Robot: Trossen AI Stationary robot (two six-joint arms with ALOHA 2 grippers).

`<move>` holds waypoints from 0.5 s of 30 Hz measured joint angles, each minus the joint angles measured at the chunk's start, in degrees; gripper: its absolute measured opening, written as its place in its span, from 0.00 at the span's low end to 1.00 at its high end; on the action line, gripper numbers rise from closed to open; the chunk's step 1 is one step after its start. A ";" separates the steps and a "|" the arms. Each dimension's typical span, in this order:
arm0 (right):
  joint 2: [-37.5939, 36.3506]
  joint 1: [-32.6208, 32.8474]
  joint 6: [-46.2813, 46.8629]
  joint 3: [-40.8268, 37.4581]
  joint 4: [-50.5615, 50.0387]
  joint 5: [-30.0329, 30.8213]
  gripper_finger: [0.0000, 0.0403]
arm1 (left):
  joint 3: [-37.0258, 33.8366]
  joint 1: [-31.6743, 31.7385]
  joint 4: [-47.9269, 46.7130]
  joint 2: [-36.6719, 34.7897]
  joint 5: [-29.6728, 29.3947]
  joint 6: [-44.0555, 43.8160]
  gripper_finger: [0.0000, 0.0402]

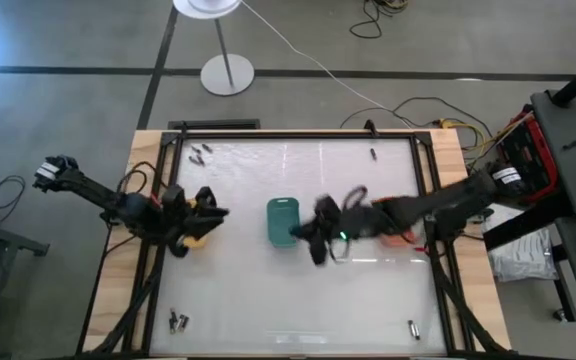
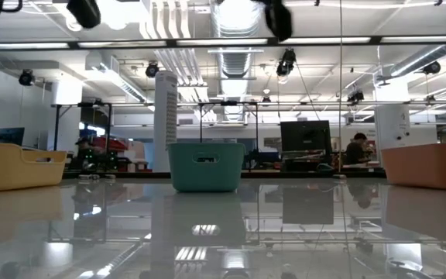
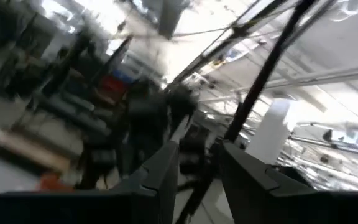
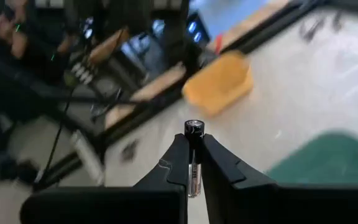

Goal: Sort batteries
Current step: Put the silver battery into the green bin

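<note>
The right tool hangs above the middle of the glossy white bench, just beside the green oblong plastic tray, its fingers pinching a small silver-grey cylindrical battery with a dark end upright between them. The left tool sits over the yellow oblong tray near the left edge; it is partly open and holding nothing. Other tiny batteries lie loose near the far left corner, the near left corner, the near right corner and the far edge. An orange tray lies under the right arm.
</note>
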 joint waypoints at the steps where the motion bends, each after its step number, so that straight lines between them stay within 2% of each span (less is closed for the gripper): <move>1: 0.81 -1.22 -0.76 0.70 1.21 -0.14 0.03 | -1.22 0.76 -0.06 -0.45 0.74 -2.56 0.25; 4: 2.93 -3.17 -2.03 3.59 3.94 -0.96 0.03 | -3.43 2.18 0.00 -0.76 4.61 -7.55 0.25; 8: 5.79 -4.51 -3.12 7.92 4.68 -2.06 0.03 | -4.09 2.45 -1.27 0.92 4.34 -5.64 0.27; 15: 9.96 -5.80 -3.37 12.94 4.41 -4.13 0.03 | -4.12 2.72 -3.49 3.51 4.89 -3.72 0.44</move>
